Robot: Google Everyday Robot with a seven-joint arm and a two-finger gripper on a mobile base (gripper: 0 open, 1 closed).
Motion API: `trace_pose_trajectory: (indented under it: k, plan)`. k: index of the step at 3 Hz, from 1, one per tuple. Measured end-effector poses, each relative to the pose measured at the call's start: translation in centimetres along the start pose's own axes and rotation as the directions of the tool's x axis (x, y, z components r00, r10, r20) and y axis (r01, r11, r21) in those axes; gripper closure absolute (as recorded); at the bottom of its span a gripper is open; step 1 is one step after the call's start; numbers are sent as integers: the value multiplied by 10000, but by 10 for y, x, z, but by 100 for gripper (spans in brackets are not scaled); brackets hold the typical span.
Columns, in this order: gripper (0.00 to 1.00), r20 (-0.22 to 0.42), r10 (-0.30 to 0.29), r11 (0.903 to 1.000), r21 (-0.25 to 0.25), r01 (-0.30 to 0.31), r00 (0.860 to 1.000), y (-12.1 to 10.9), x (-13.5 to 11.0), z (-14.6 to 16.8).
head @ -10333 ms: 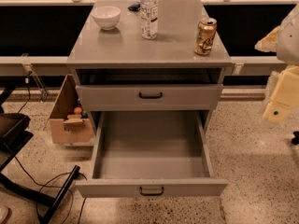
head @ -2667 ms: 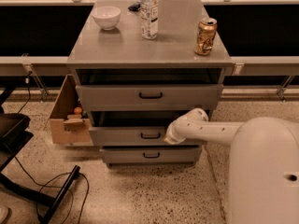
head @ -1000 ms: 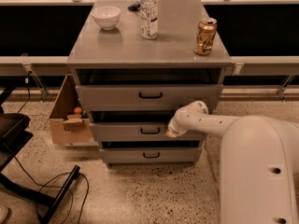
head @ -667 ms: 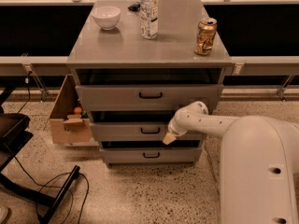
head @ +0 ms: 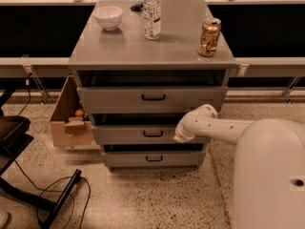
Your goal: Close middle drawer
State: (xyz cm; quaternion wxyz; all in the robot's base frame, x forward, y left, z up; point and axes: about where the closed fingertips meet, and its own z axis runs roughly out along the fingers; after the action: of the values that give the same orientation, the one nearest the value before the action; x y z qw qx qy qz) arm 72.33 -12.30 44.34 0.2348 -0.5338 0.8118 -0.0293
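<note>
The middle drawer [head: 147, 134] is the second of three grey metal drawers in the cabinet, with a small black loop handle [head: 153, 133]. Its front sits nearly in line with the drawer fronts above and below, so none of its tray shows. My gripper [head: 179, 137] is at the end of the white arm, at the right part of this drawer's front, to the right of the handle.
On the cabinet top [head: 119, 51] stand a white bowl [head: 108, 17], a clear bottle [head: 152, 12] and a gold can [head: 209, 36]. A cardboard box [head: 69, 120] sits on the floor at the cabinet's left. Black chair legs and cables [head: 52, 194] lie at the lower left.
The middle drawer, wide open at first, has been pushed in until its front is nearly level with the others. In the last second the gripper has begun to move to the right.
</note>
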Motion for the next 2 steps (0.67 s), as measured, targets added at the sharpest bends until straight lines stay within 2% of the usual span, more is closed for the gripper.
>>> trace_pose_trajectory:
  k: [1,2]
  plan:
    - [100,-219,-293,9993,-245,287,9993,22,27,-51]
    - [100,-920,-1064,9927,-672,1005,9901,42,60,-130]
